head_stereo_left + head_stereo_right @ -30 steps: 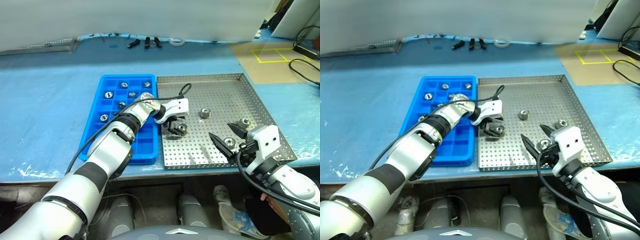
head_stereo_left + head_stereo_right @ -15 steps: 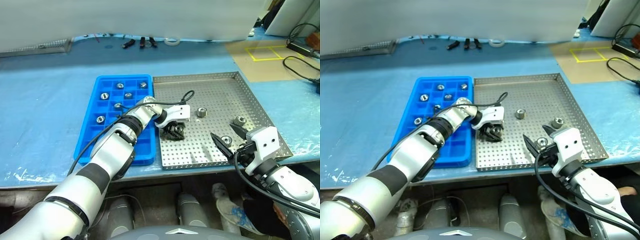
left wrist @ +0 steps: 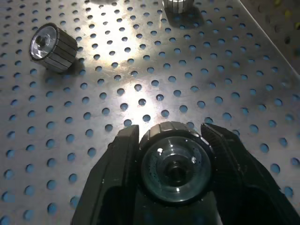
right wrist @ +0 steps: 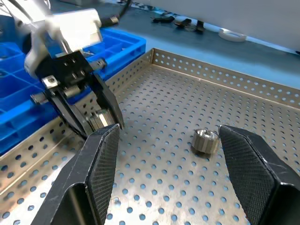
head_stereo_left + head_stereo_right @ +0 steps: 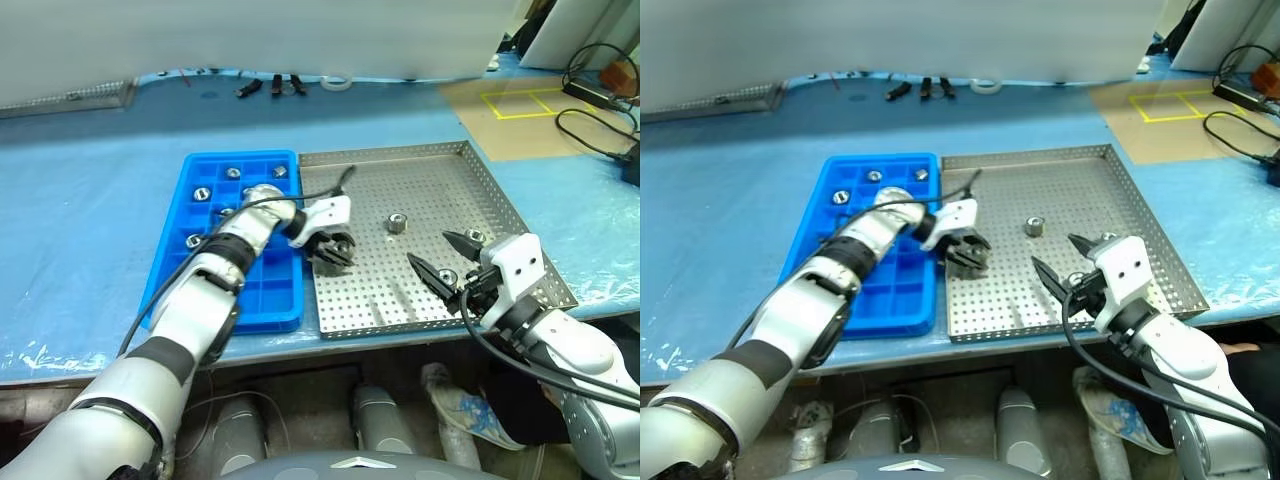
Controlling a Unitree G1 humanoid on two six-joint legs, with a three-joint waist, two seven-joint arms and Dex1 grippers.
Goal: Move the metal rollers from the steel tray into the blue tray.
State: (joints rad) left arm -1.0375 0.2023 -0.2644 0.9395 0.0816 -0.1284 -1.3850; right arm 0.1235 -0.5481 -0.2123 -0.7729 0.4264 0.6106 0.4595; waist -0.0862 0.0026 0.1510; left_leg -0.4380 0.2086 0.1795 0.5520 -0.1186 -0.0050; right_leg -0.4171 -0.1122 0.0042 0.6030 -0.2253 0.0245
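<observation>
The left gripper (image 3: pixel 174 176) is clamped on one roller (image 3: pixel 176 161), its two black fingers (image 3: pixel 119 164) pressed against the roller's opposite sides; the roller's dark centre hole faces the wrist camera. Seen from the head, this gripper hangs over the steel tray (image 5: pixel 450 160) near that tray's left rim, just beside the blue tray (image 5: pixel 165 270). In the right wrist view the held roller sits between the black fingertips just above the perforated floor; whether it touches the floor cannot be told. The right gripper (image 5: pixel 440 258) is over the near right part of the steel tray, its fingers (image 4: pixel 101 164) spread apart with nothing between them. Loose rollers on the steel tray: one (image 5: pixel 396 221) upright near the tray's middle, one (image 5: pixel 447 276) between the right gripper's fingers as seen from the head, and one (image 5: pixel 474 236) just behind that gripper's far finger. In the left wrist view a roller (image 3: pixel 51 41) stands upright on the holed floor, well apart from the gripper. The blue tray lies touching or just beside the steel tray's left rim, and several of its far compartments each hold a roller, for instance (image 5: pixel 200 193) and (image 5: pixel 232 173). Both trays rest on a blue table (image 5: pixel 80 180).
</observation>
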